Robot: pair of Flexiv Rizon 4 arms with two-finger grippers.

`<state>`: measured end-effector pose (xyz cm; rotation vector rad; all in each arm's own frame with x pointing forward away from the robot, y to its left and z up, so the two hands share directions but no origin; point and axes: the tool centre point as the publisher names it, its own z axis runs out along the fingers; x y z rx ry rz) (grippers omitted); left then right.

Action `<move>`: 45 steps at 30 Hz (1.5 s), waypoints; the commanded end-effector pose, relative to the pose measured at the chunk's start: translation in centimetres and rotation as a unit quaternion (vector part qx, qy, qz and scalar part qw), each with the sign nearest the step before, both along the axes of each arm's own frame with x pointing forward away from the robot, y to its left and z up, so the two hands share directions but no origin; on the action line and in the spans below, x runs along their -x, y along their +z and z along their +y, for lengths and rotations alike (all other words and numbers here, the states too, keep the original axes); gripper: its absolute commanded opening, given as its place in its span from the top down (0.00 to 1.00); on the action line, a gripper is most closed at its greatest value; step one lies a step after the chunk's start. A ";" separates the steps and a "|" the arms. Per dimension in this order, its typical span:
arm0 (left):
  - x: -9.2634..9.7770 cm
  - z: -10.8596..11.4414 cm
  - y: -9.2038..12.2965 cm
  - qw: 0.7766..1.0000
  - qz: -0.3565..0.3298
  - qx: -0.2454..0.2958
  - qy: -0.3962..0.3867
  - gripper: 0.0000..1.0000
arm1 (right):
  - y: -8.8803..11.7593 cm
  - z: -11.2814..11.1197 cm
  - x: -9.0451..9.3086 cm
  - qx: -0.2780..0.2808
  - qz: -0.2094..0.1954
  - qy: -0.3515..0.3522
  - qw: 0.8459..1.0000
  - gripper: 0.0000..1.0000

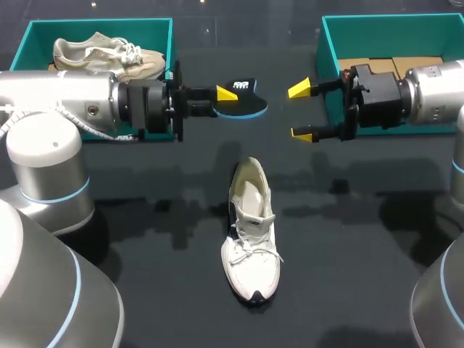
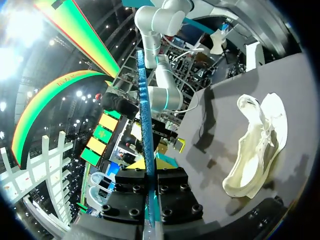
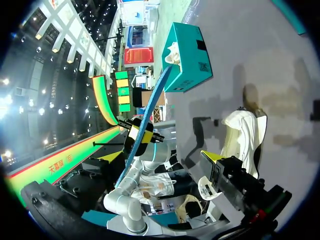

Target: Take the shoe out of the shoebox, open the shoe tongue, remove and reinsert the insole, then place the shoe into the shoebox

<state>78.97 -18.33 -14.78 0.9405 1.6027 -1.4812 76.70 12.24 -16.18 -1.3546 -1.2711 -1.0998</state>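
Head view: left gripper (image 1: pixel 225 94) clamps the insole (image 1: pixel 246 101) over the table (image 1: pixel 145 239) between left shoebox (image 1: pixel 101 25) and right shoebox (image 1: pixel 362 29), right gripper (image 1: pixel 302 111) spread wide facing it across a gap, white shoe (image 1: pixel 251 232) lying well clear on open tabletop, toe toward the near edge.
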 end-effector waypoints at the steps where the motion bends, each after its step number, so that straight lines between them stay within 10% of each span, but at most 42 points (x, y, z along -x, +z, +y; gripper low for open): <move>1: -0.7 -0.4 0.7 0.999 -0.034 -0.003 -0.007 1.00 | -0.1 0.1 0.0 0.001 0.000 -0.001 1.000 0.00; 9: -1.9 1.2 2.0 0.979 -0.196 -0.050 0.021 1.00 | -0.1 0.1 0.0 0.001 0.000 -0.001 1.000 0.00; 45: -4.4 -2.8 -1.5 0.964 -0.251 -0.066 0.064 1.00 | -0.6 2.8 -0.2 -0.008 -0.008 -0.005 1.000 0.00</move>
